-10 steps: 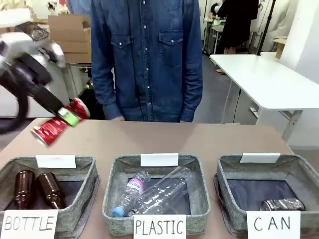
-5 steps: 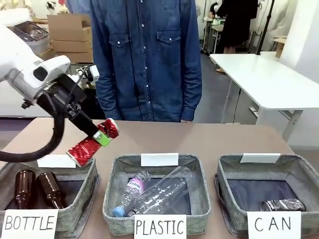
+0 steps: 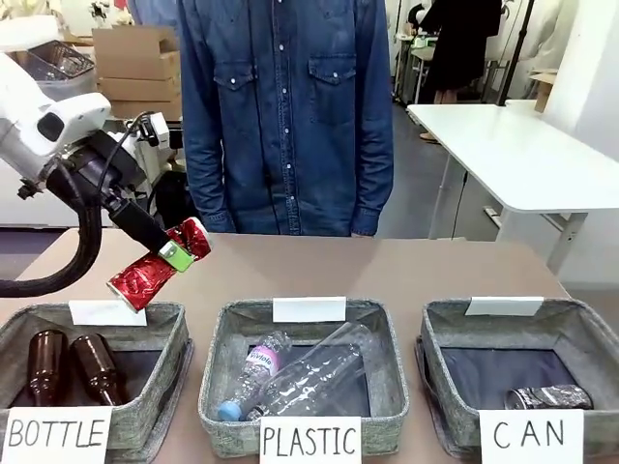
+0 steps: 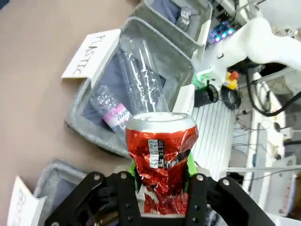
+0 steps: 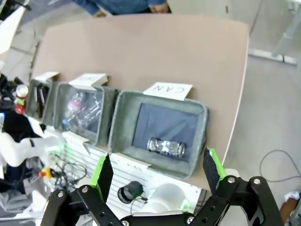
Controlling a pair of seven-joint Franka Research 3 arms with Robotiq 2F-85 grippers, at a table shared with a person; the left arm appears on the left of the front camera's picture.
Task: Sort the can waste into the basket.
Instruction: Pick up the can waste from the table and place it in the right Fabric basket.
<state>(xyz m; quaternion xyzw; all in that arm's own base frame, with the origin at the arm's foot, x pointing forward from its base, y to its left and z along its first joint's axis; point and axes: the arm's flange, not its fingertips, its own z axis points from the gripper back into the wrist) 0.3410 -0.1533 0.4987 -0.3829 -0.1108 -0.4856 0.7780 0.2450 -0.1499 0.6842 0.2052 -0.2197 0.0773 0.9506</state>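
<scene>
A red dented can (image 3: 138, 277) hangs tilted above the table, over the far rim of the BOTTLE basket (image 3: 179, 324). My left gripper (image 3: 175, 254) is shut on it around its middle. In the left wrist view the red can (image 4: 160, 146) stands between the green pads of my left gripper (image 4: 162, 181). The grey basket labelled CAN (image 3: 437, 333) sits at the front right with a dark can (image 3: 547, 397) lying inside. From high above, my right gripper (image 5: 157, 172) stands open over the CAN basket (image 5: 123, 120) and the dark can (image 5: 165, 146).
The BOTTLE basket holds two brown glass bottles (image 3: 73, 367). The middle PLASTIC basket (image 3: 221, 338) holds clear plastic bottles (image 3: 309, 372). A person in a denim shirt (image 3: 285, 116) stands at the table's far edge. A white table (image 3: 522, 155) stands at the back right.
My left arm swung the red can from the far left toward the middle, then drew back a little left and up. The right arm has shifted and turned a little.
</scene>
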